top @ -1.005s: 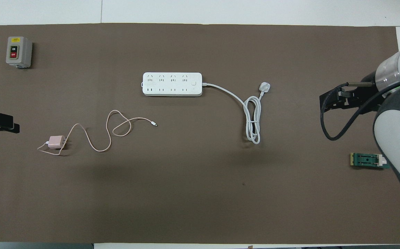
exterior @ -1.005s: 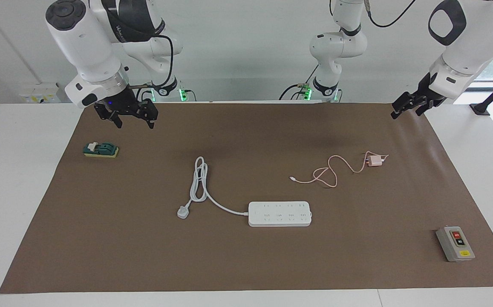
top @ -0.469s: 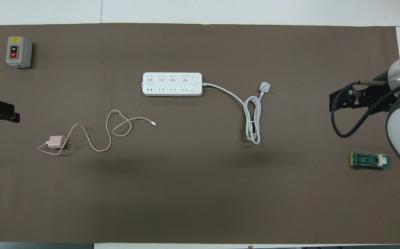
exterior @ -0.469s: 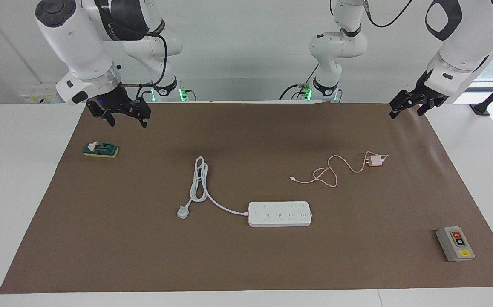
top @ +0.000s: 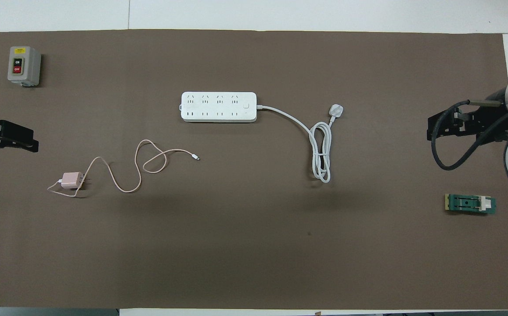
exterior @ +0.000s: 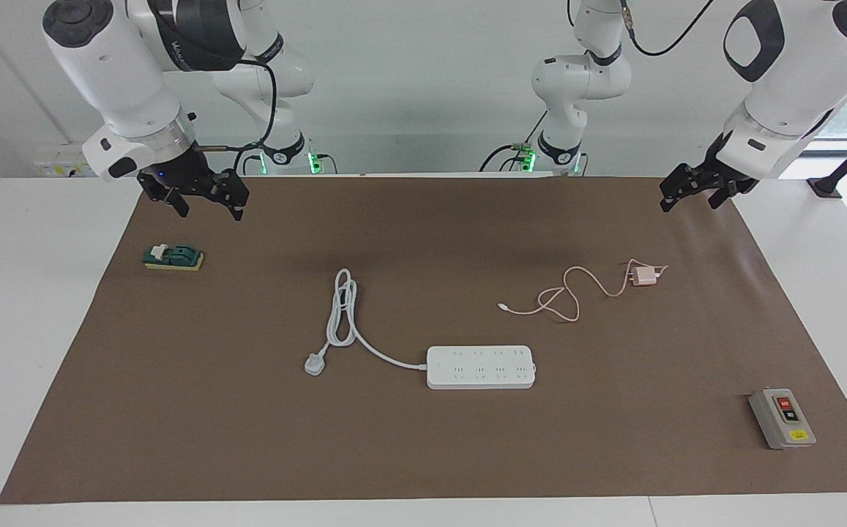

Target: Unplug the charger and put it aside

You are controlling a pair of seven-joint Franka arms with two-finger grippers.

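Note:
The pale pink charger (exterior: 642, 276) lies on the brown mat, unplugged, toward the left arm's end and nearer to the robots than the white power strip (exterior: 480, 367). Its thin pink cable (exterior: 562, 294) loops toward the table's middle. It also shows in the overhead view (top: 70, 180), as does the strip (top: 218, 106). My left gripper (exterior: 689, 196) is open and empty, raised over the mat's end, apart from the charger. My right gripper (exterior: 209, 208) is open and empty, raised over the mat's other end.
The strip's thick white cord ends in a white three-pin plug (exterior: 313, 364) lying loose. A grey on/off switch box (exterior: 782, 419) stands far from the robots at the left arm's end. A green block (exterior: 173, 257) lies under the right gripper's side.
The right gripper has drawn back toward its own end of the table. The left gripper has shifted slightly toward the table's middle. The charger and strip have not moved.

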